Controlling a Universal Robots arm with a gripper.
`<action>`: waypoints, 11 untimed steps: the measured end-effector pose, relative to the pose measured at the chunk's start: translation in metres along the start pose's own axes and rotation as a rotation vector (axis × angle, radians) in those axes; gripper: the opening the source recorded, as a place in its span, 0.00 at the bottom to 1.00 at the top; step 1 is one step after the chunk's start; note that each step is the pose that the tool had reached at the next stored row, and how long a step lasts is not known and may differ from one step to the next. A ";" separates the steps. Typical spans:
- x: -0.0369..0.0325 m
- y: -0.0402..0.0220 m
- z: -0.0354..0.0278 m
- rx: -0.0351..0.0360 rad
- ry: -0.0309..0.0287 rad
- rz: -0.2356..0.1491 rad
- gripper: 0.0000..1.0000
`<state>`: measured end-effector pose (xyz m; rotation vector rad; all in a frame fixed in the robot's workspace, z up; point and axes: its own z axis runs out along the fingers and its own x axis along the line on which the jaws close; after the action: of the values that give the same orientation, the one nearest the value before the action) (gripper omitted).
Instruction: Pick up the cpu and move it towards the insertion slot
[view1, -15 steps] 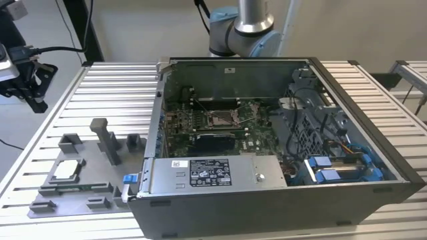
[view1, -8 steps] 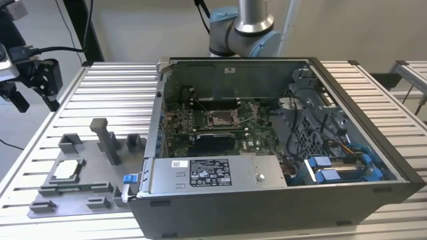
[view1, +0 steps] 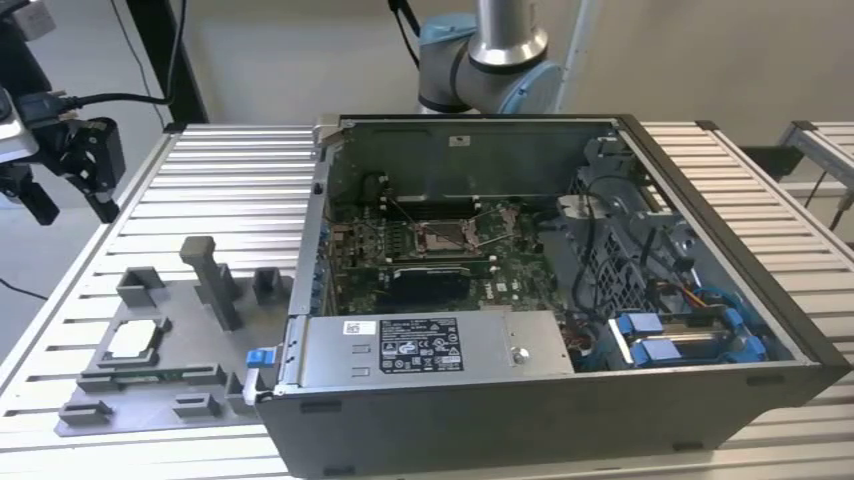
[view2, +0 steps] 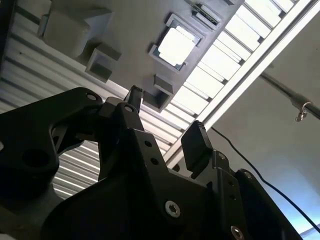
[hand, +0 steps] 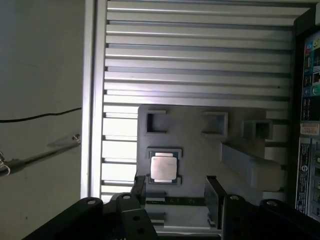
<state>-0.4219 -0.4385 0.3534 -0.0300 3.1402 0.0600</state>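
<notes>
We are at the pick-up: the cpu (hand: 163, 167) lies in its tray (hand: 197, 147) outside the case (view1: 534, 410), the slot (view1: 441, 237) inside the case. Our jaws hang open, empty, clear of the cpu. A grasp, we judge, calls for straddling it squarely.

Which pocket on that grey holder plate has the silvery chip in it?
The framed square pocket holding the cpu, nearest the open pincer; the smaller pockets farther off on the grey holder plate are empty.
</notes>
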 end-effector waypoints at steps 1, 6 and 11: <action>0.0000 0.0000 0.0004 0.0000 0.0000 0.000 1.00; 0.0000 -0.0003 0.0072 0.0000 -0.0001 0.000 1.00; 0.0003 -0.0009 0.0162 0.0001 0.0000 0.000 1.00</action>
<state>-0.4222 -0.4387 0.3372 -0.0297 3.1401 0.0599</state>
